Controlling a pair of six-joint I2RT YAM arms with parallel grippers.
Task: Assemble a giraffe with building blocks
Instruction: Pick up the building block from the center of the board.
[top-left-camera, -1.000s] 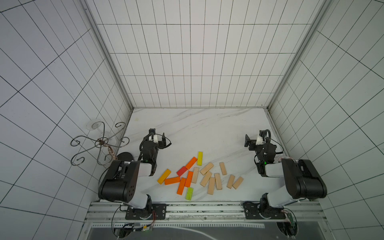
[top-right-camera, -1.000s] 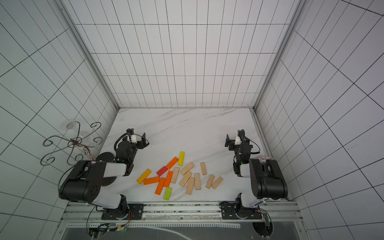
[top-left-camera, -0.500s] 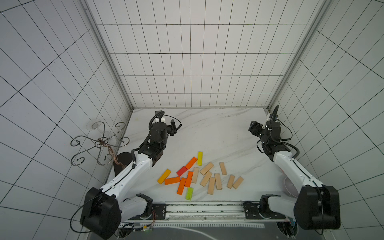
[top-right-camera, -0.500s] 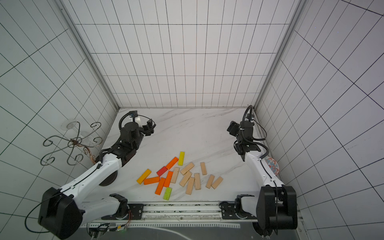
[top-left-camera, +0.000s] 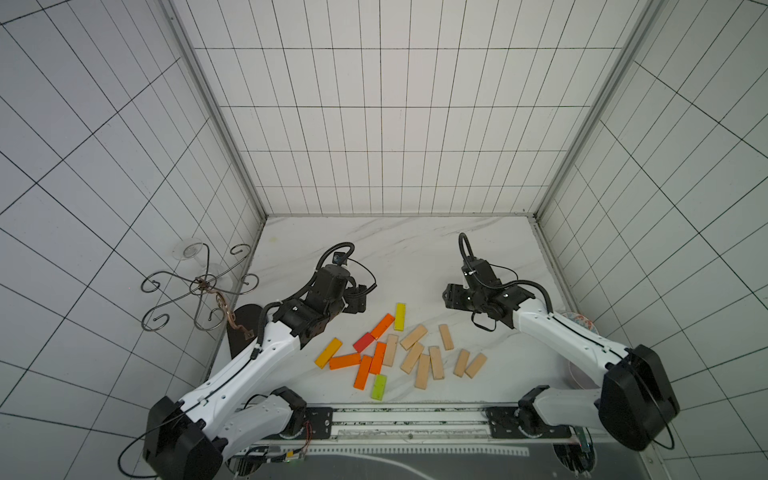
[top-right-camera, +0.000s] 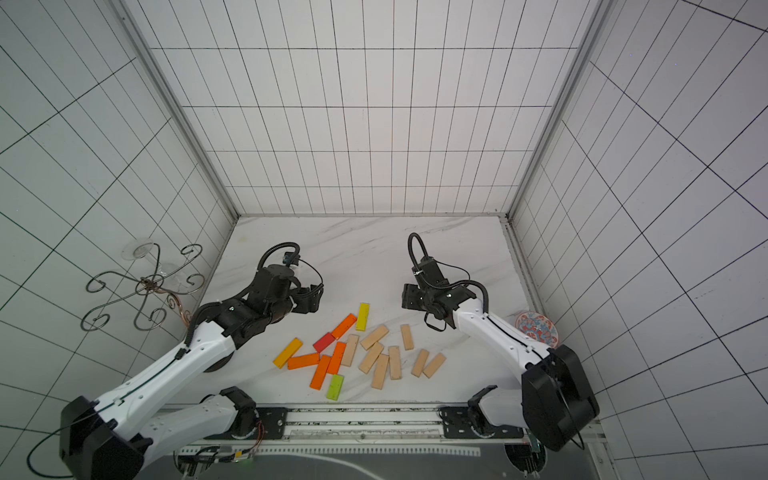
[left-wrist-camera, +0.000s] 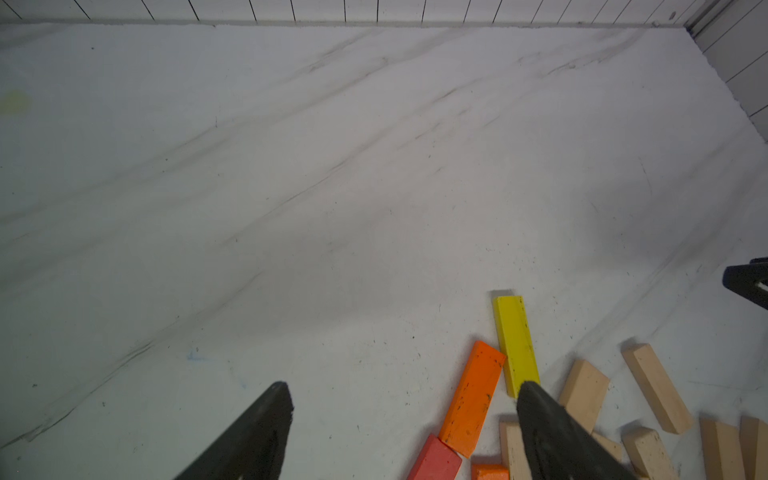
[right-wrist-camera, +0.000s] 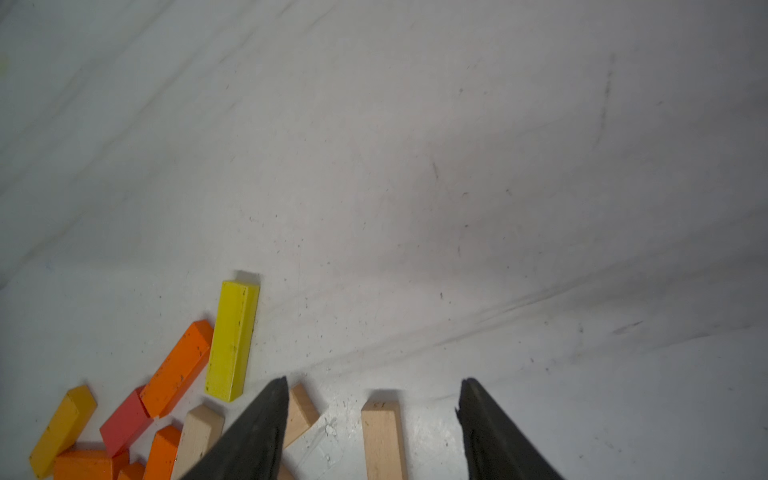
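Observation:
Building blocks lie scattered flat near the table's front edge, in both top views. The coloured ones include a yellow block (top-left-camera: 400, 316) (left-wrist-camera: 515, 345) (right-wrist-camera: 232, 340), an orange block (top-left-camera: 382, 326), a red block (top-left-camera: 364, 341) and a green block (top-left-camera: 379, 387). Several plain wooden blocks (top-left-camera: 415, 355) lie to their right. My left gripper (top-left-camera: 358, 300) (left-wrist-camera: 405, 395) hovers open left of the pile, holding nothing. My right gripper (top-left-camera: 451, 297) (right-wrist-camera: 374, 386) hovers open behind the wooden blocks, and one wooden block (right-wrist-camera: 382, 436) lies on the table below its gap.
The marble table (top-left-camera: 395, 257) is boxed in by tiled walls on three sides. A wire scroll stand (top-left-camera: 195, 286) sits by the left wall. A patterned plate (top-right-camera: 536, 328) lies at the right edge, under my right arm.
Both arms have unfolded from their rest pose near the front rail. They have reached up and inward, and both grippers now hang close to the block pile.

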